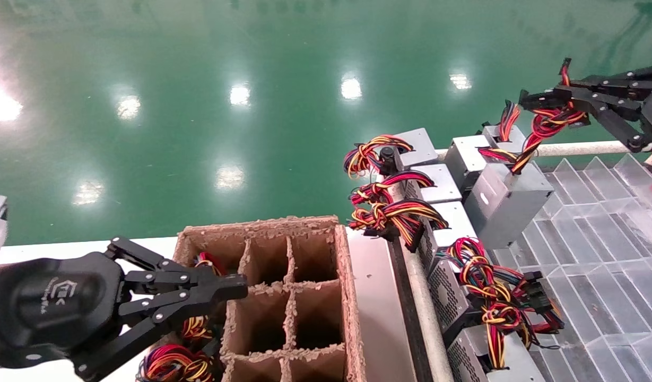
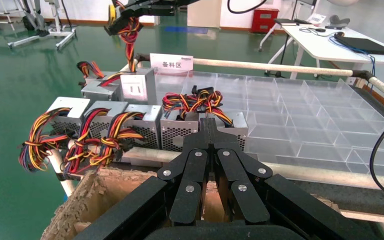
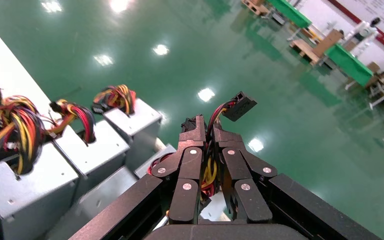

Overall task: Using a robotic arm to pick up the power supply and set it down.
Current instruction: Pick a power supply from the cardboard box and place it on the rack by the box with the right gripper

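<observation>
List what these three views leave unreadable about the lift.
- Held power supply: its underside faces away in the head view, so whether it has cleared the tray is unclear.
- Right tool: the right wrist view shows wires between its fingers, but they hide the box below.
- Carton: the left tool hides its left cells.

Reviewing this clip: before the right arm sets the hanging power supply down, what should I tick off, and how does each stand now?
1. Right gripper shut on the red-yellow wire bundle: ok.
2. Silver-grey metal power supply lifted, hanging tilted by its wires: ok.
3. Grip on the box body itself: not ok, wires only.
4. Free cell in the clear plastic divider tray: ok.
5. Clearance from the neighbouring grey power supply: cannot tell.
6. Left gripper shut, parked over the brown cardboard crate: ok.
</observation>
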